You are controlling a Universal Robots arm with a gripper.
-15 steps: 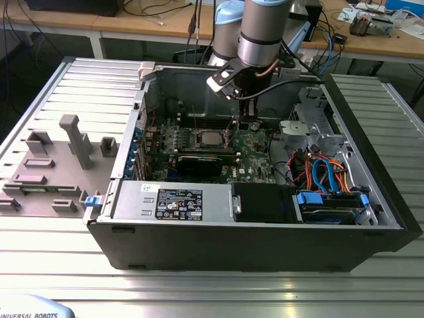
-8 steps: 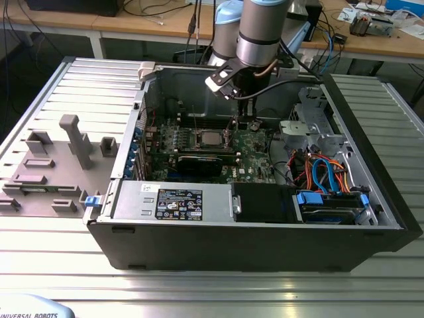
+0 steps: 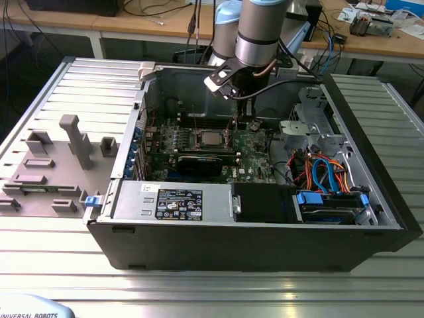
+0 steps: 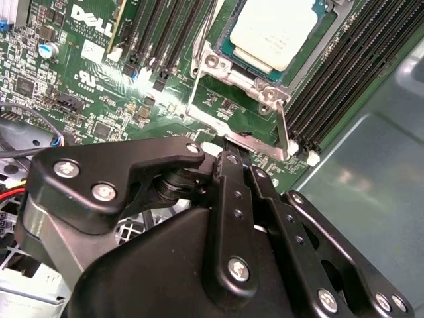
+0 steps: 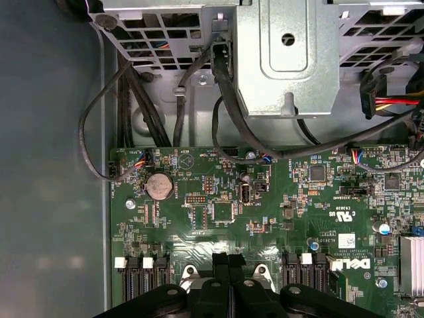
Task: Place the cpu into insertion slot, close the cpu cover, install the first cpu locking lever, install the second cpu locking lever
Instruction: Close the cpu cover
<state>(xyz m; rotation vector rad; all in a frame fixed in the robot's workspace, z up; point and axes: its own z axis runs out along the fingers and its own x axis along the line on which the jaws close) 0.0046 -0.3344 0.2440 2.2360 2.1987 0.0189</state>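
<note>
The cpu (image 4: 271, 28), a silver-topped square chip, lies flat in the insertion slot on the green motherboard, and most of the slot is hidden beneath it. The cpu cover (image 4: 233, 74), a silver frame, lies down around the chip. One thin wire locking lever (image 4: 193, 86) runs along one side of the cover and another (image 4: 283, 129) along the opposite side. My gripper (image 4: 240, 162) is shut, its black fingertips just beside the levers' silver ends at the socket's edge. In the exterior view the gripper (image 3: 240, 124) hangs inside the case, to the right of the cpu (image 3: 211, 138).
Black memory slots (image 4: 331, 93) flank the socket on both sides. A black graphics card (image 3: 199, 162) lies in front of the cpu. A metal drive cage (image 5: 278, 53) with cables sits past the board's edge. The power supply (image 3: 172, 199) and orange and blue cables (image 3: 324, 172) fill the case front.
</note>
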